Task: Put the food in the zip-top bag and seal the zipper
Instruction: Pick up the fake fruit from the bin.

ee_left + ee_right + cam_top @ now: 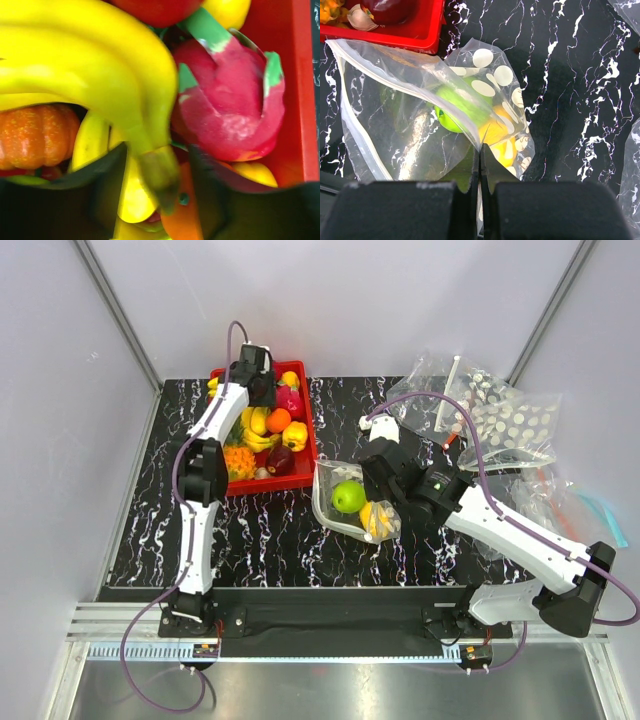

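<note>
Nearest the bases, the right gripper (480,156) is clamped tight on a fold of the zip-top bag (395,125), its two fingers pressed together with the clear film pinched between them. The bag lies on the black marbled table (270,530) just right of the red tray (304,410). Inside it sit the green apple (462,107) and, touching it on the side nearer the gripper, the smaller yellow fruit (497,142). The film's upper layer is lifted clear of the lower one. The zipper (351,125), a thin white strip, runs down the bag's edge on the tray side.

Farther out, the left gripper (157,187) hangs low in the tray with its jaws apart, straddling the stem end of the bananas (100,65). The close view is blurred, so I cannot tell whether either pad touches the stem. The bunch lies among the other toys. A pink and green dragon fruit (230,110) is pressed against its right side, and an orange pumpkin (35,135) is tucked under its left.

At the far right corner lie spare dotted bags (500,415), well apart from both grippers.
</note>
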You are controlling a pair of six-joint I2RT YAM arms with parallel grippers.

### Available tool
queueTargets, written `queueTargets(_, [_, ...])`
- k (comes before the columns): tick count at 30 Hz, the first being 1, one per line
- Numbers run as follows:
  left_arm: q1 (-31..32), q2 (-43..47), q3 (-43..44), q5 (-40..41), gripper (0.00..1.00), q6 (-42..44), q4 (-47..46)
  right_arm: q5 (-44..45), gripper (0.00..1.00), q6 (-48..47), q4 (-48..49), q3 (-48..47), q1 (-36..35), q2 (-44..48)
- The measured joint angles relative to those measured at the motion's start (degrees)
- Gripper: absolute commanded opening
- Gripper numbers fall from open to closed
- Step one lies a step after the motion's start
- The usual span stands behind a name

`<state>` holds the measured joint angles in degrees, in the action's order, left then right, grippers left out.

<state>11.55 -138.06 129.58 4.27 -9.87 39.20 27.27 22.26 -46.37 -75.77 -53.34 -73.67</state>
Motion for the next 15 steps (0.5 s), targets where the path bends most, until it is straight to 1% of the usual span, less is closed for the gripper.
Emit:
queueTargets(3, [-0.7, 0.5, -1.1, -1.1, 0.31, 0.0, -1.9, 0.0, 0.0, 0.0, 0.0, 0.0, 0.0, 0.0])
queueTargets(4, [-0.9, 1.1, -2.3, -1.6, 0.26, 0.2, -2.9, 0.0, 0.0, 0.0, 0.0, 0.0, 0.1, 0.0])
queueTargets(5, [-1.0, 2.0, -3.6, -2.3, 0.24, 0.3, -3.5, 0.0, 0.0, 0.0, 0.0, 0.0, 0.1, 0.0])
queueTargets(9, [-1.2, 8.2, -10.5, -4.9, 0.24, 0.6, -6.4, -0.4, 0.0, 0.0, 0.0, 0.0, 0.2, 0.0])
queueTargets(15, [-0.9, 23.2, -21.0, -5.2, 0.25, -0.3, -8.1, -0.5, 0.0, 0.0, 0.1, 0.0, 0.2, -0.3])
